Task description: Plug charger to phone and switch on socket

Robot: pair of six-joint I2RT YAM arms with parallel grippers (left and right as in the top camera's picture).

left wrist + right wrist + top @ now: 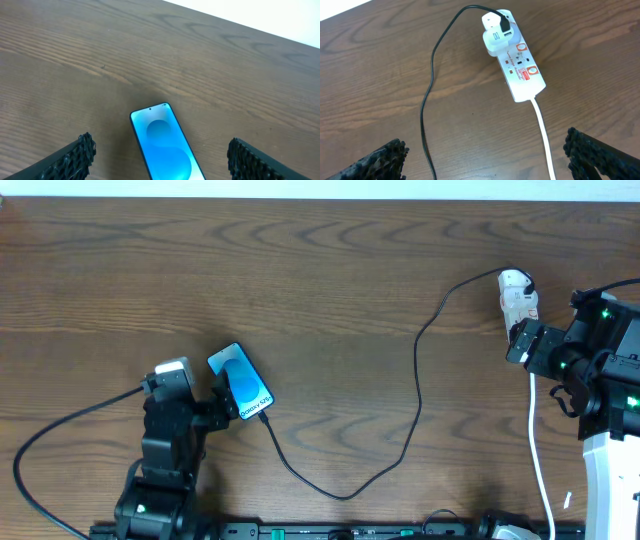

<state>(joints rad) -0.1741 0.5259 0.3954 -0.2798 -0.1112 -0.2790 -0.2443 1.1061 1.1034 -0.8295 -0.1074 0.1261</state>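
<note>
- Closest to your left wrist camera are the two black ridged fingers point(75, 157) of the left gripper point(161, 142), spread wide. One phone point(152, 122) lies flat between them, blue screen up. Wood shows on each side of it, so neither finger touches it.
- Your right gripper point(484, 142) is likewise spread apart and grips nothing. It hangs over the wooden table point(380, 75), just short of the one white power strip point(520, 65).
- On that strip you can count two red-ringed marks point(521, 48) and one white adapter point(496, 31) seated at its far end. One white cord point(543, 135) leaves the near end and passes between the fingers.
- One black charger cable point(417, 370) leaves the adapter, loops across the table and ends at the phone's bottom edge. You cannot tell whether its tip is fully seated.
- From overhead, the left arm point(165, 430) hides part of the left edge of the phone, and the right gripper covers the strip's near end.
</note>
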